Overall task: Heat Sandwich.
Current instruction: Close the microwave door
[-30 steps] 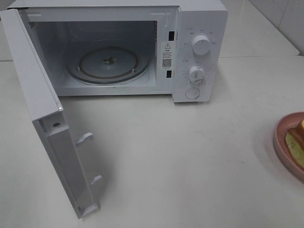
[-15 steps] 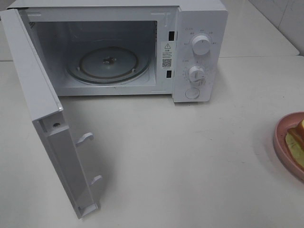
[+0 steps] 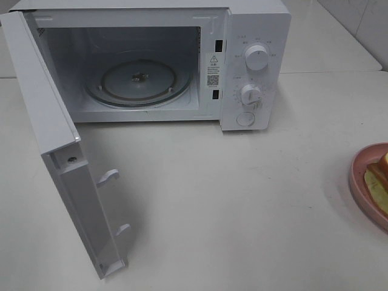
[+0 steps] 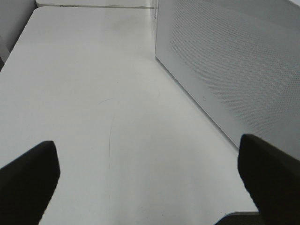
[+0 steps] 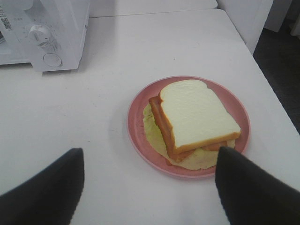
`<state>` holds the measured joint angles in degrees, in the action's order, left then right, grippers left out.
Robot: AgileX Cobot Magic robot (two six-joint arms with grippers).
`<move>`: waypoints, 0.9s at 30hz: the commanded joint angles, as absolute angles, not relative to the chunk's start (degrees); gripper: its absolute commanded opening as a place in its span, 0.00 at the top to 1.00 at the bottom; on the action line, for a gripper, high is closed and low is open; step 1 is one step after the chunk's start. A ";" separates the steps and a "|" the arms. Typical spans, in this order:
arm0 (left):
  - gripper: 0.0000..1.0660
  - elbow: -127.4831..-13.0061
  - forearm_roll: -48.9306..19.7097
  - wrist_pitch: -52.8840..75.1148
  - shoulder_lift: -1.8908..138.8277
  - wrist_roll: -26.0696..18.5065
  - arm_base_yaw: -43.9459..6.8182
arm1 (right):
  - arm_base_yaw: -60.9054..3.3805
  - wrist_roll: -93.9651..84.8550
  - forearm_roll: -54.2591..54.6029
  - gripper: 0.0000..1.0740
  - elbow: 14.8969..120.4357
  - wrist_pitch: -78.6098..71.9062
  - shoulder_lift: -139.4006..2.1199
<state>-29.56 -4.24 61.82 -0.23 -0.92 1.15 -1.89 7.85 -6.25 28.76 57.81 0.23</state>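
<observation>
The sandwich (image 5: 194, 117), white bread over pink ham and a pale yellow-green layer, lies on a round pink plate (image 5: 140, 110). In the high view only its edge (image 3: 381, 176) shows, at the right border, on that plate (image 3: 359, 176). My right gripper (image 5: 150, 187) hovers open just short of the plate, dark fingertips (image 5: 47, 187) wide apart and empty. The left gripper (image 4: 149, 178) is open too, over bare table beside a perforated white panel (image 4: 225, 70) of the microwave. Neither gripper appears in the high view.
The white microwave (image 3: 254, 36) stands at the back with its door (image 3: 54, 139) swung open toward the front left, and a glass turntable (image 3: 138, 79) inside. Its knobs (image 3: 257, 57) face front. The table edge (image 5: 262, 70) runs close to the right of the plate.
</observation>
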 commanded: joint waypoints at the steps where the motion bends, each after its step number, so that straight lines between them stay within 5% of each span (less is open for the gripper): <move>1: 0.08 -29.51 -4.81 61.31 -0.69 -0.92 1.26 | -1.66 7.16 -6.25 0.30 28.65 57.12 1.78; 27: 0.08 -29.51 -4.81 61.31 -0.69 -0.92 1.26 | -1.66 7.28 -6.25 0.30 28.65 57.12 1.78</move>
<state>-29.56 -4.24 61.82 -0.23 -0.92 1.15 -1.89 7.85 -6.25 28.76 57.81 0.23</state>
